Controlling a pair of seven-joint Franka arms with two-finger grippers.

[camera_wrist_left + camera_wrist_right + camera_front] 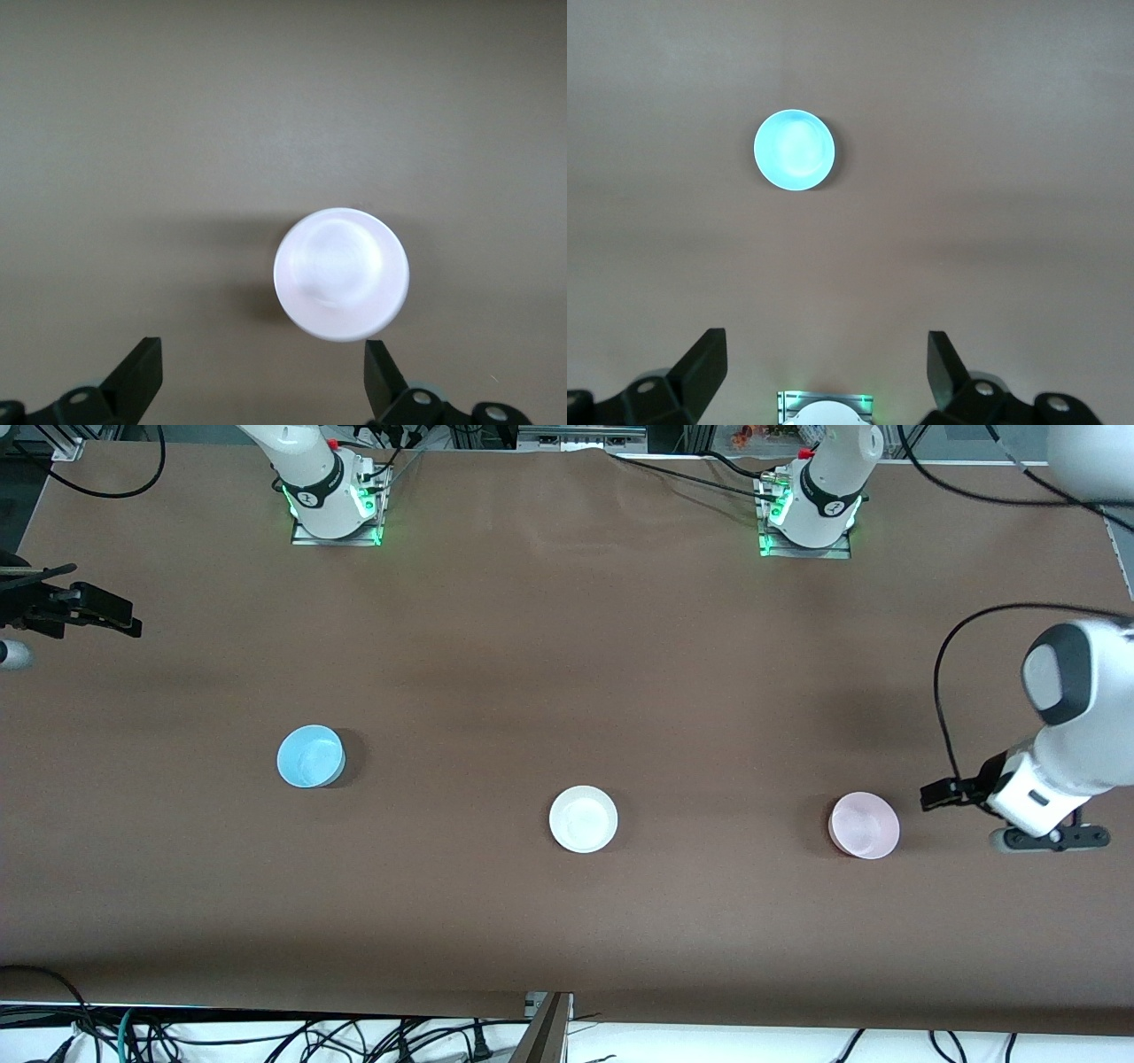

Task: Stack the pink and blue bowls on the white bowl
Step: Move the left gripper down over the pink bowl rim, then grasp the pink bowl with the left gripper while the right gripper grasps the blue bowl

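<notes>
Three small bowls stand apart in a row on the brown table. The blue bowl is toward the right arm's end, the white bowl in the middle, and the pink bowl toward the left arm's end. My left gripper hangs open and empty in the air beside the pink bowl. In the left wrist view its jaws stand wide, with the pink bowl looking pale below them. My right gripper is open and empty, high over the table's edge at the right arm's end. Its wrist view shows the blue bowl well off.
The brown table carries only the three bowls. Both arm bases stand along the edge farthest from the front camera. Cables hang below the edge nearest that camera. The right arm's base shows between the right gripper's fingers.
</notes>
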